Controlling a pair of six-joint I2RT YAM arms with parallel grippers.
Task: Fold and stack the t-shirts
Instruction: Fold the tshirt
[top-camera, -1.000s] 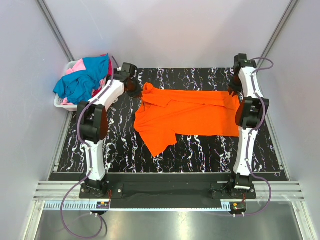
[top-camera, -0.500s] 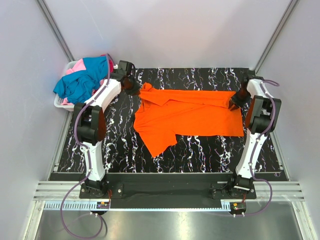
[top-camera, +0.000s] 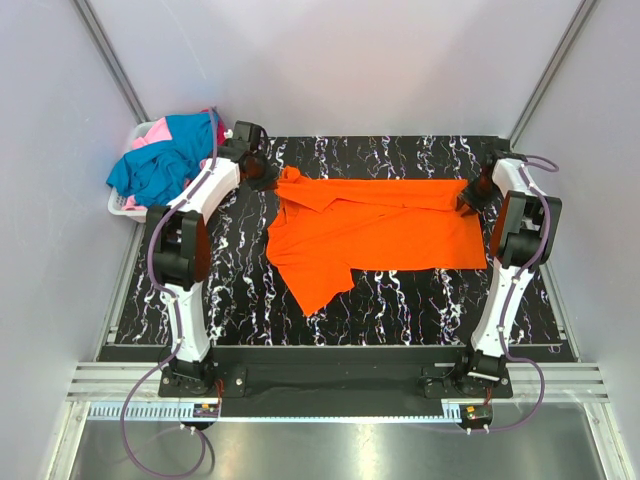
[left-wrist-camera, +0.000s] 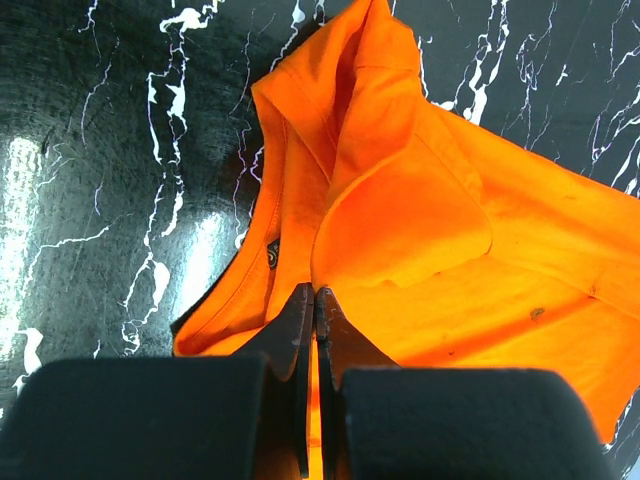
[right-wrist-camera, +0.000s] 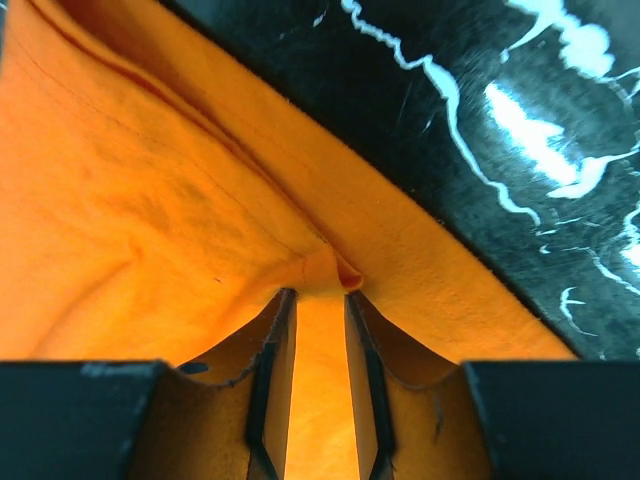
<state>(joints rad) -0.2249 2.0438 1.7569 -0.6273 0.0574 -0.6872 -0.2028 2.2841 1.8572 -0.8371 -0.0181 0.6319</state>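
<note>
Now, left fingers (left-wrist-camera: 287, 335) closed, pinching orange t-shirt (top-camera: 375, 235)

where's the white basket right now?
Top view, far left corner: the basket sits over the black mat's left edge, beside the left arm. Only its rim shows under a teal-blue shirt and a pink shirt.

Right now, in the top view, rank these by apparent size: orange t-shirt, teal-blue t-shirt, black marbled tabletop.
1. Black marbled tabletop
2. Orange t-shirt, spread flat
3. Teal-blue t-shirt, bunched in the white basket, so its true size is unsure
</note>
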